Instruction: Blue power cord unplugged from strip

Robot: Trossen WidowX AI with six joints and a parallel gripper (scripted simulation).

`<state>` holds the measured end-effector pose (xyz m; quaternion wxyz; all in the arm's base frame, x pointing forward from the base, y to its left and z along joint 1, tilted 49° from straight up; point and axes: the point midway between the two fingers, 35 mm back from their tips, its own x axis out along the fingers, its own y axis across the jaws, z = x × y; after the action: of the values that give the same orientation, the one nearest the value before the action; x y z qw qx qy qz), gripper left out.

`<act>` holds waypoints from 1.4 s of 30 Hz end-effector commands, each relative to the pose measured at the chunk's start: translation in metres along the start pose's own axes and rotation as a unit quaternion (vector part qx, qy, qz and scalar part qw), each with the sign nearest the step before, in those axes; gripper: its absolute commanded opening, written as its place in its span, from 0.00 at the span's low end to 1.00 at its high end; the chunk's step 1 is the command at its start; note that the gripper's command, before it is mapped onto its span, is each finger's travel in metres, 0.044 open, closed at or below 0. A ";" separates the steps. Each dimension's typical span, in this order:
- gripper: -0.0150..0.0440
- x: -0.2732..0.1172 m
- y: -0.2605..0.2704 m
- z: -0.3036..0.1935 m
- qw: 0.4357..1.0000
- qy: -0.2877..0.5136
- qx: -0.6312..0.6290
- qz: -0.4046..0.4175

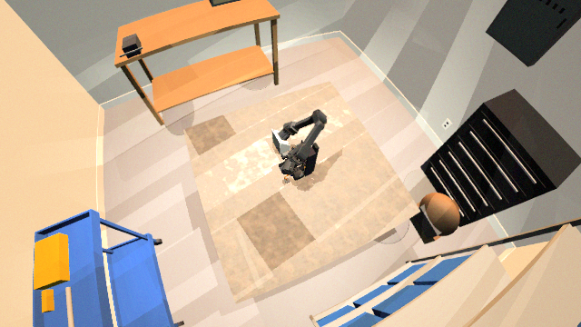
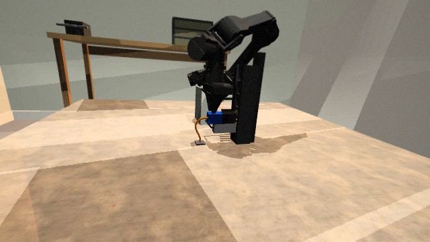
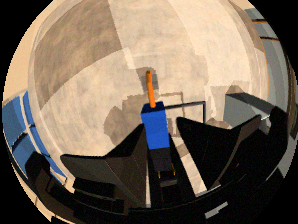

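Two fingers of the gripper [image 1: 288,170] [image 2: 214,110] [image 3: 161,123] stand part-open around the blue plug [image 2: 214,117] [image 3: 156,131], gripping nothing, its prongs [image 3: 159,174] bared (so the unplugging looks done), leaving only the hand's retreat from plug and orange cord [image 1: 287,180] [image 2: 196,126] [image 3: 151,92].

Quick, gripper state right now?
Black parallel-jaw gripper: partly open, fingers either side of the blue box-shaped plug, not clamped; a gap shows on one side.
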<state>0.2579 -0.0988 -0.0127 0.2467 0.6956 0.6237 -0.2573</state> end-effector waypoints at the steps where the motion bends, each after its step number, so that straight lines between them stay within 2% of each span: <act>1: 0.53 0.004 -0.001 0.000 1.000 0.002 0.003 0.001; 23: 0.25 0.002 0.000 0.000 1.000 0.000 0.000 0.000; 42: 0.25 0.000 0.001 0.018 1.000 -0.001 0.001 0.000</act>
<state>0.2576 -0.1048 -0.0217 0.2431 0.6967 0.6239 -0.2576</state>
